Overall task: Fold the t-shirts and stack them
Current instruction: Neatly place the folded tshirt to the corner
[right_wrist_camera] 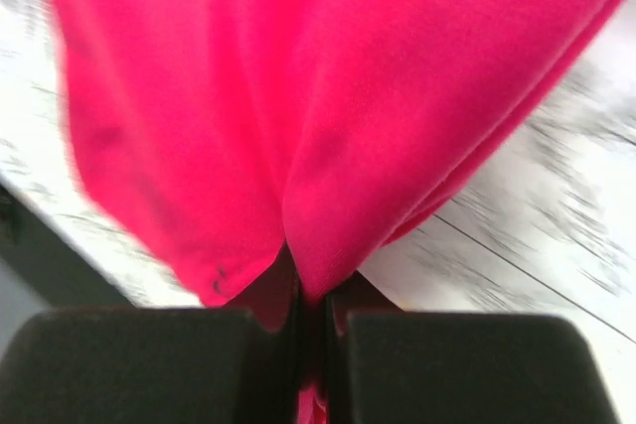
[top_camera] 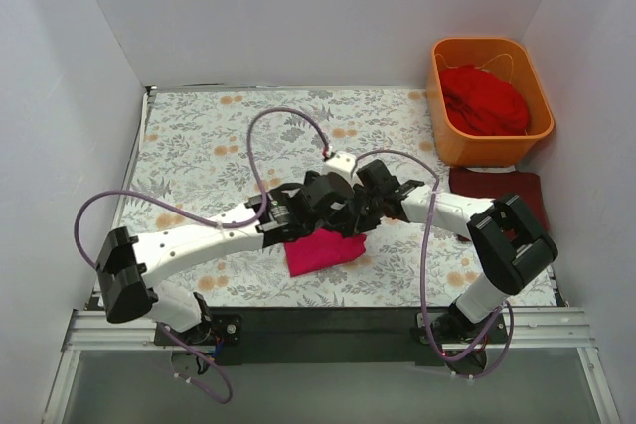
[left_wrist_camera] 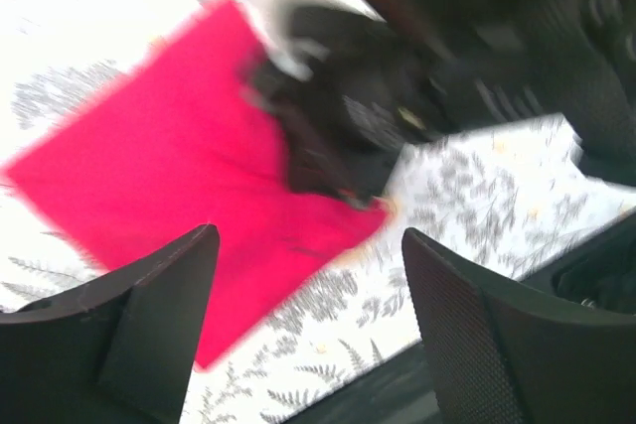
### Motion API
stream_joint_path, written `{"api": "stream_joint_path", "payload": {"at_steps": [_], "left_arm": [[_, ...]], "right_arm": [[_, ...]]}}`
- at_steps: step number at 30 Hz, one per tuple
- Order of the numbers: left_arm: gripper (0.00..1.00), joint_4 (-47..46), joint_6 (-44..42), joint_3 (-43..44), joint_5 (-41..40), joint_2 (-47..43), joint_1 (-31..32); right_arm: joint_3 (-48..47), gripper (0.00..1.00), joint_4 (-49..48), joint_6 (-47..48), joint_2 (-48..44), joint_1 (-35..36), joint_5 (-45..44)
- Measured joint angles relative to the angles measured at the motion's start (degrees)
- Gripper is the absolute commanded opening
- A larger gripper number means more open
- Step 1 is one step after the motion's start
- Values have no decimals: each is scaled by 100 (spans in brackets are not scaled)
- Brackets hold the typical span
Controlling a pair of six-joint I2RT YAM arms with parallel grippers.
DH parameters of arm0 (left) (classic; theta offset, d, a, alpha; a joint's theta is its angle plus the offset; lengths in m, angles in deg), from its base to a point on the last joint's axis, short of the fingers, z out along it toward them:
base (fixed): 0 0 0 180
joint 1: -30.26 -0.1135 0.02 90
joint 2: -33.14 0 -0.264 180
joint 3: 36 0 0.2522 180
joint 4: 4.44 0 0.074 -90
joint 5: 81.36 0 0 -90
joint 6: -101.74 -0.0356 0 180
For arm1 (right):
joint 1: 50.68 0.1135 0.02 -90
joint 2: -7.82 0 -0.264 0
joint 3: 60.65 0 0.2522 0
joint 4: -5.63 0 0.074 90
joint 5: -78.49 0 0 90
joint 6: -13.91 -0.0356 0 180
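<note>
Right tool (right_wrist_camera: 310, 317) is clamped on a bunched fold of the bright magenta-pink soft fabric t-shirt (right_wrist_camera: 298, 96). We read that as holding the fold for a crease or a carry. Left tool (left_wrist_camera: 308, 240) hangs over the same shirt, jaws apart and holding nothing. The shirt lies folded at front-centre of the worktop (top_camera: 189, 146), on the grey floral-print cloth (top_camera: 397, 126). The dark maroon folded tee (top_camera: 487, 184) sits at the right, likely the stack spot. The scarlet tee (top_camera: 484, 98) waits in the orange plastic tub (top_camera: 492, 151). Open room is left and rear. It's tight where both tools crowd over the shirt, and the front edge is near.
</note>
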Motion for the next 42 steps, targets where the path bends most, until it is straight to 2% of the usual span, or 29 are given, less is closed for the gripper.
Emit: {"api": "stream_joint_path", "payload": {"at_steps": [5,9,12,15,19,28,42], "left_arm": [[79,-81,-83,-35,-7,-546,-1134],[83,-120,-138,-544,-39,-686,-2208],[88,-105,-111,-1062,-37,-748,-2761],[97,-153,-74,-1670,-20,-999,-3241],[98,-129,-20,-2072,-28,-1364,-3786],[98,-306,33,-2094,-15,-1696,-4026],[98,-343,31,-2105,181,-1696,-4192]], "right_arm": [[-129,1,1392,979,-339,-308,-863],[-249,1,2214,1521,-704,-748,-1635],[-374,1,2647,1845,-925,-1274,-2190],[-492,1,2968,2129,-1032,-1731,-2927],[-627,1,3281,2435,-1200,-2072,-3663],[-1460,1,3517,3018,-1412,-2667,-4350],[-1541,1,3989,3217,-1412,-3499,-4225]]}}
